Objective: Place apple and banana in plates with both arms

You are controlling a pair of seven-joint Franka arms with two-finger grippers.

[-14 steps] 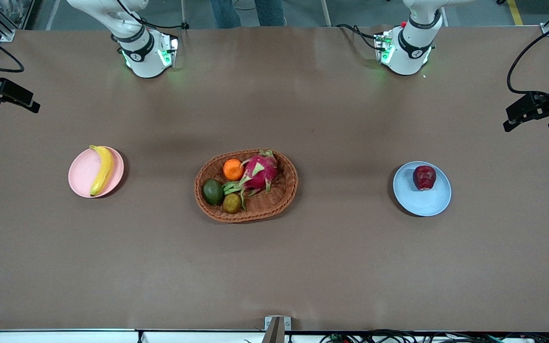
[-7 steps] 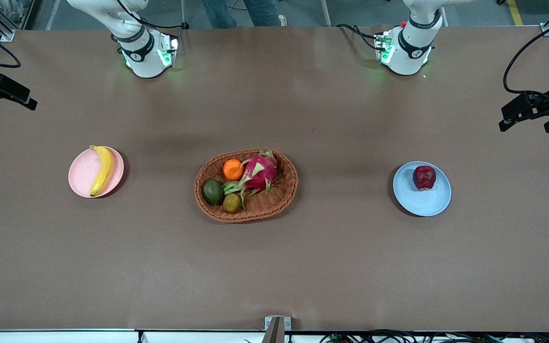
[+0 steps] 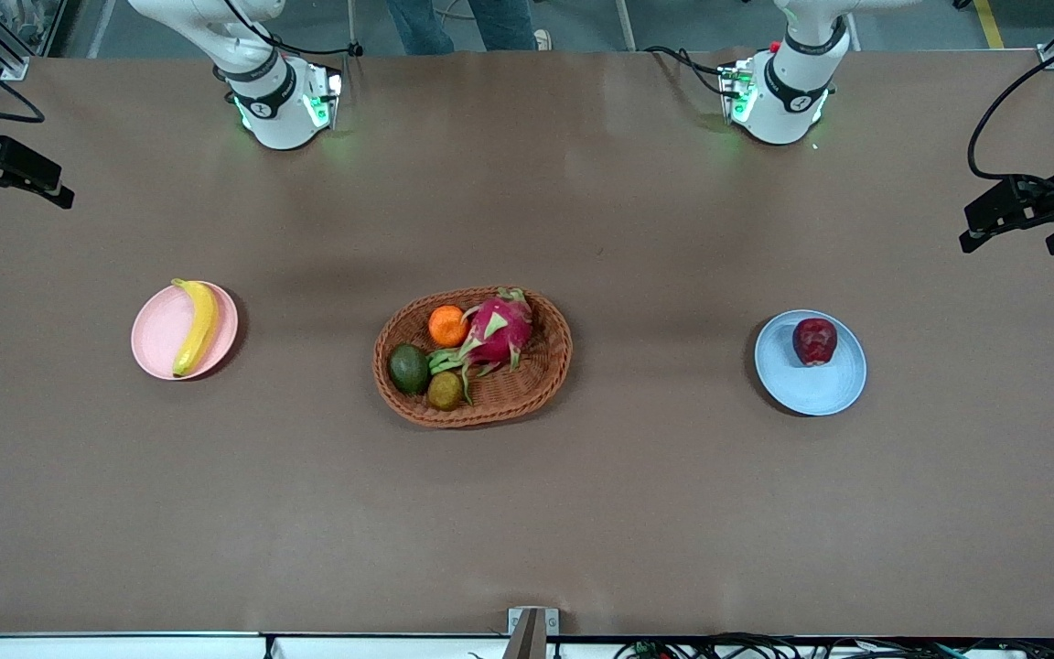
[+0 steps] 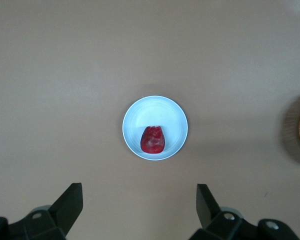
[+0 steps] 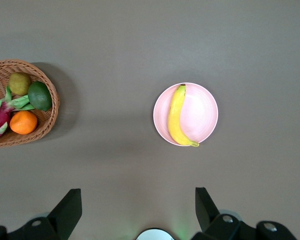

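The yellow banana (image 3: 196,326) lies in the pale pink plate (image 3: 154,340) toward the right arm's end of the table. The dark-red apple (image 3: 814,340) sits in the pale blue plate (image 3: 811,384) toward the left arm's end. My left gripper (image 4: 139,192) is open and empty, high over the table beside the blue plate (image 4: 155,111) with the apple (image 4: 152,139). My right gripper (image 5: 138,197) is open and empty, high over the table beside the pink plate (image 5: 202,112) with the banana (image 5: 176,116). In the front view the left gripper (image 3: 1012,236) and right gripper (image 3: 24,194) show at the table's ends.
An oval wicker basket (image 3: 541,380) stands mid-table between the plates. It holds a pink dragon fruit (image 3: 498,331), an orange (image 3: 446,325), a green fruit (image 3: 408,368) and a small yellow-green fruit (image 3: 444,391). The arm bases (image 3: 280,101) (image 3: 779,96) stand at the table's back edge.
Both raised grippers have stayed in place at the ends of the table. The banana, the apple, the plates and the basket have not moved.
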